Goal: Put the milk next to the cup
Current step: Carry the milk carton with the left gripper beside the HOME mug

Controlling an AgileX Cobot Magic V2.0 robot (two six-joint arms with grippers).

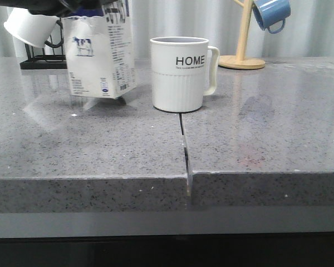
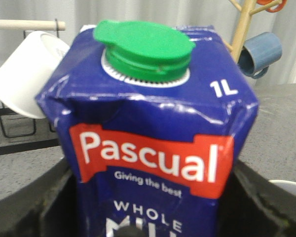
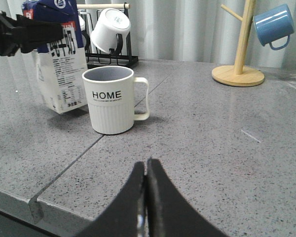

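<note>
Front view: counter [image 1: 100,161] edge nearest; behind it the cup [image 1: 180,74], and left of it the milk [image 1: 100,55], tilted, its base apparently just off the surface. Left wrist view: my left pincer [image 2: 148,207] is clamped on the milk's upper sides below the green cap [image 2: 144,49]. Judged stiff-walled, crushable, heavy if full; hold the flat sides. Right wrist view: my right pincer [image 3: 146,197] is pressed together, holding nothing.

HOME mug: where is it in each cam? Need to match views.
Front: HOME mug centre, just right of the milk carton.
Left wrist: only a white rim sliver by the carton, probably the mug.
Right wrist: left of centre, handle right.
Shared landmark: blue mug on the wooden stand.
</note>
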